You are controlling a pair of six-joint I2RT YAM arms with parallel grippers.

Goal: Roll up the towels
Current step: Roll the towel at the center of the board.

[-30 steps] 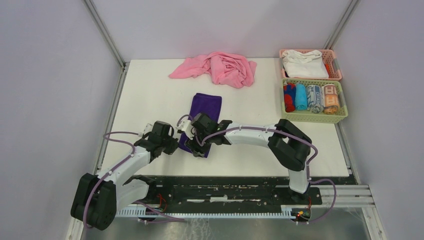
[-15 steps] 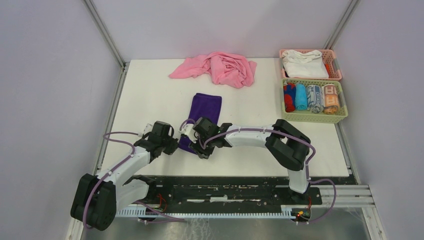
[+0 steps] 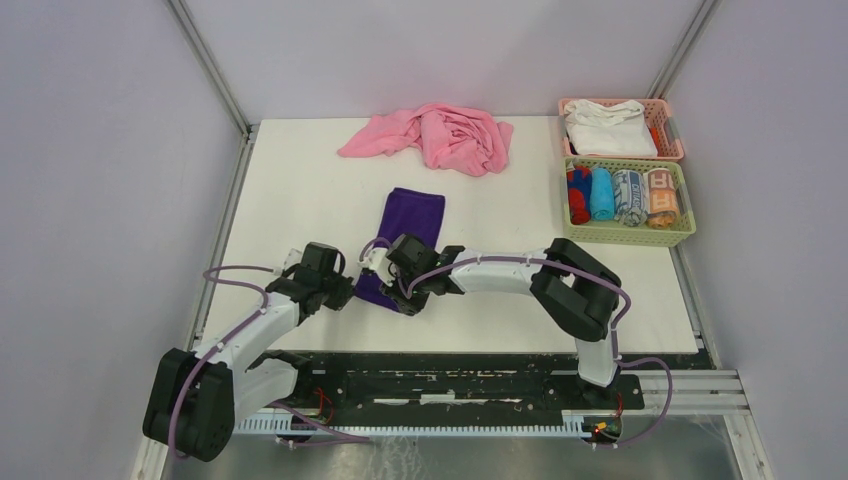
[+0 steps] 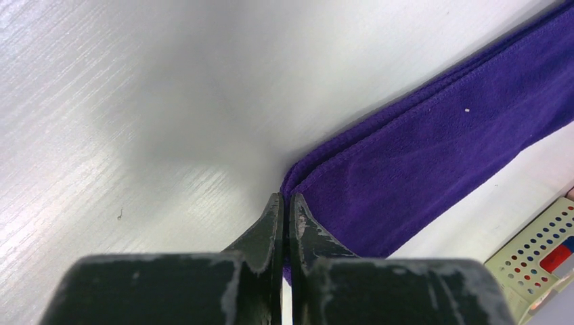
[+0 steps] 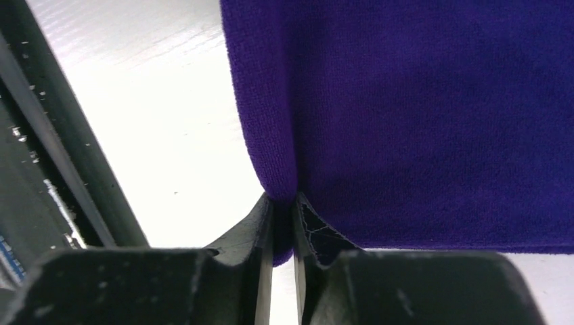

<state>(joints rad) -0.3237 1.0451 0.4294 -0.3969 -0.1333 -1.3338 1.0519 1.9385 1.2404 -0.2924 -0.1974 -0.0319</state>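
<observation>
A deep purple towel lies as a long folded strip on the white table, running from the middle toward the near edge. Both grippers sit at its near end. My left gripper is at the left near corner. In the left wrist view its jaws are shut, with a thin bit of purple towel showing between them. My right gripper is at the near edge. In the right wrist view it pinches a fold of the towel between nearly closed fingers.
A large crumpled pink cloth lies at the back of the table. At the right stand a green basket with several rolled cloths and, behind it, a pink basket with a white cloth. A black rail runs along the near edge.
My right gripper's jaws have closed onto the near edge of the purple towel, and it has shifted slightly right and nearer. The left gripper has stayed shut in place.
</observation>
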